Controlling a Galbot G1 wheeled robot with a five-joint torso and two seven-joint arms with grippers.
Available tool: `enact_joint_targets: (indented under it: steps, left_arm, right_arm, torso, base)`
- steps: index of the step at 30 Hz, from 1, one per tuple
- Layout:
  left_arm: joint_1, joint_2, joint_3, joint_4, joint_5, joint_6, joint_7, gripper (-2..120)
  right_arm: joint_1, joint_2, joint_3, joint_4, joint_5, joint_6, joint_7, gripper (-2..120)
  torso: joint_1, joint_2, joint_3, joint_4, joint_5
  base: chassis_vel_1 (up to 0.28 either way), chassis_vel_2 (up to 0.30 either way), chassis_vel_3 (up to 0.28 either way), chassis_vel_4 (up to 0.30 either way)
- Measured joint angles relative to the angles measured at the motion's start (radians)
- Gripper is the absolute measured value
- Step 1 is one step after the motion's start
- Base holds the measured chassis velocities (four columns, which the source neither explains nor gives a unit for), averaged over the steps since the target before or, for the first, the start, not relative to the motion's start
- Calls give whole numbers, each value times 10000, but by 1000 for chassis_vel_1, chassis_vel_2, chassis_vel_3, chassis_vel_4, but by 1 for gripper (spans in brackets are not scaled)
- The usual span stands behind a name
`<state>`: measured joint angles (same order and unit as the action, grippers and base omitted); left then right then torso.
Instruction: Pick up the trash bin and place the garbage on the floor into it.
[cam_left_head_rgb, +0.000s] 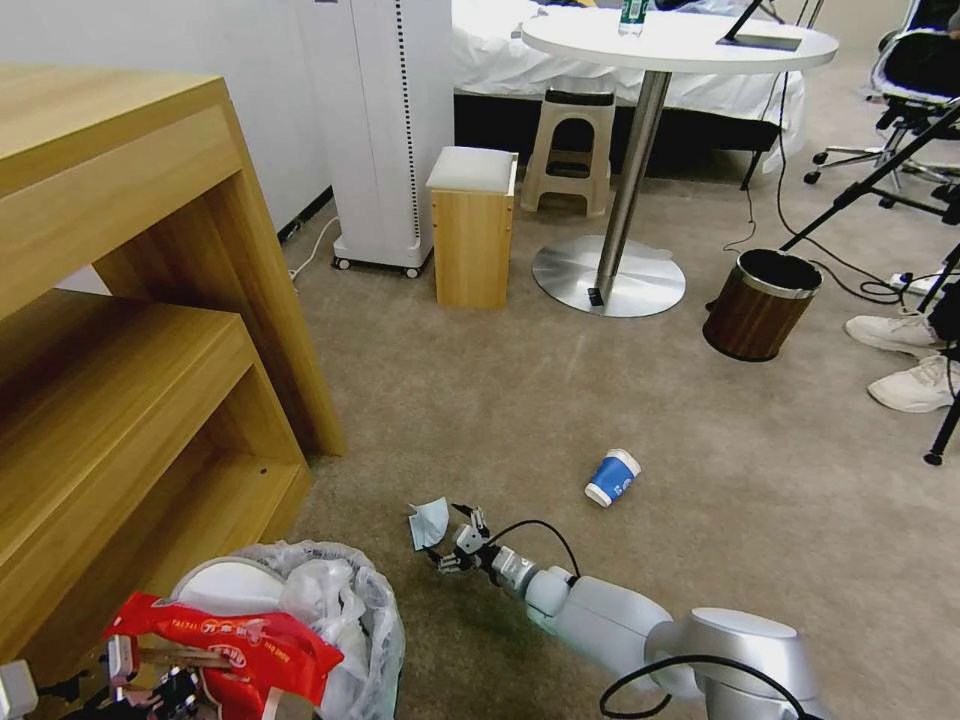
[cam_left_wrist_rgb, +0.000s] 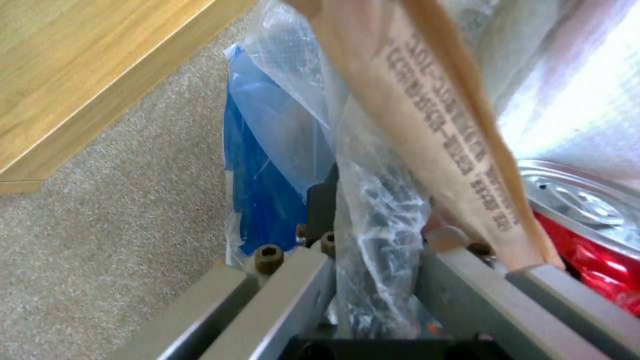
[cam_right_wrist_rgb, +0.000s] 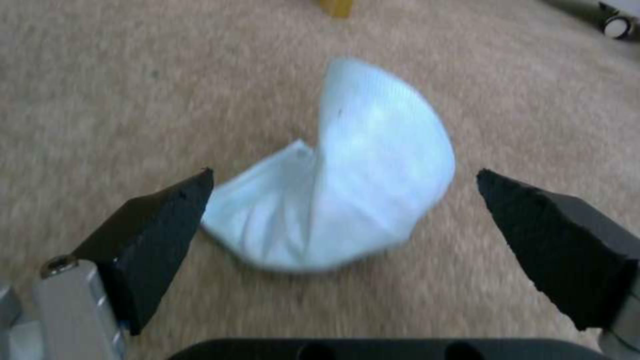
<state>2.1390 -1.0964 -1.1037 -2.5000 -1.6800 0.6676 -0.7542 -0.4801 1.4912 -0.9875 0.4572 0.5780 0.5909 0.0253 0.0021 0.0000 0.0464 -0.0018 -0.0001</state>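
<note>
The trash bin is at the lower left of the head view, lined with a crinkled plastic bag and holding a red wrapper and a white slipper. My left gripper is shut on its rim, pinching the bag beside the blue side; a red can and a paper sleeve lie inside. On the floor, a crumpled light blue face mask lies between the fingers of my open right gripper. A blue paper cup lies on its side further right.
A wooden shelf unit stands close on the left. Ahead are a small wooden stool, a round table's metal base and a brown wood-grain bin. A person's white shoes and tripod legs stand at the right.
</note>
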Motion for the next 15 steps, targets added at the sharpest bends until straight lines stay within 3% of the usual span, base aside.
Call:
enact_joint_targets:
  steps: [15]
  left_arm:
    - [-11,-24,81,0,44,-18,59,0]
  right_arm:
    - [52,173,475,-108,-141,-893,630,100]
  torso:
    - [0,0,0,0,0]
  base:
    - [0,0,0,0]
